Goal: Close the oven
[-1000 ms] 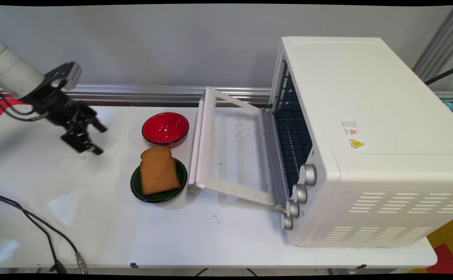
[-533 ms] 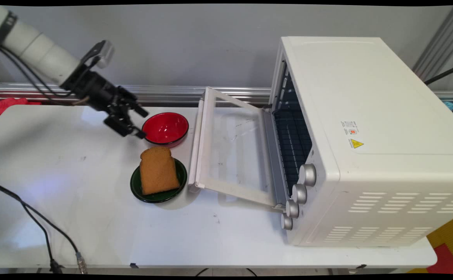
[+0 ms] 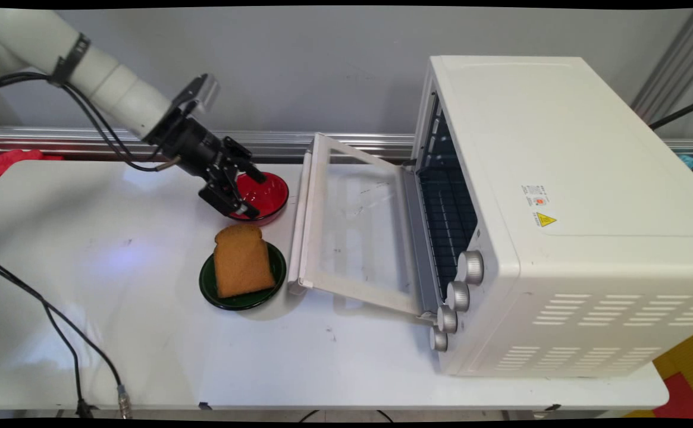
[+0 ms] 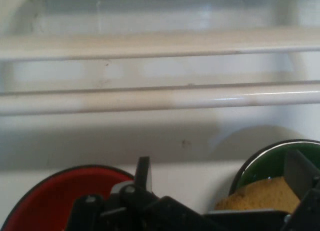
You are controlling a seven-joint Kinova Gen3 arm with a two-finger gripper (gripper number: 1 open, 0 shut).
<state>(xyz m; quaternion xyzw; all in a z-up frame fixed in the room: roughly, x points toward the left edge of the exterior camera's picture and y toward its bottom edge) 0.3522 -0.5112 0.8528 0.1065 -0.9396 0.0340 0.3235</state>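
Black and open, the gripper (image 3: 250, 193) hangs over the left part of the red bowl (image 3: 263, 193), its two fingers spread apart with nothing between them. In the main view one finger (image 3: 255, 175) reaches across the bowl's far rim and the other sits low by its near left rim; whether either one touches the bowl I cannot tell from here. The white arm (image 3: 108, 83) comes down to it from the upper left, black cables (image 3: 93, 122) looping beneath the wrist.

Just in front of the bowl sits a dark green plate (image 3: 242, 297) with a slice of brown toast (image 3: 241, 260) lying flat across it, the rounded top of the slice pointing toward the bowl. The toast is close below the gripper but apart from it.

To the right of both dishes stands a white toaster oven (image 3: 560, 208), its glass door (image 3: 355, 226) dropped open toward them, the door's handle edge near the plate's right rim. A wire rack (image 3: 448, 220) shows inside, and four silver knobs (image 3: 458, 295) run down the front corner.

From the hand view, the red bowl (image 4: 55, 201) lies at lower left, the green plate (image 4: 270, 163) and toast (image 4: 260, 196) at lower right, and the oven door's pale bars (image 4: 160, 98) cross the frame beyond the fingers (image 4: 143, 173)
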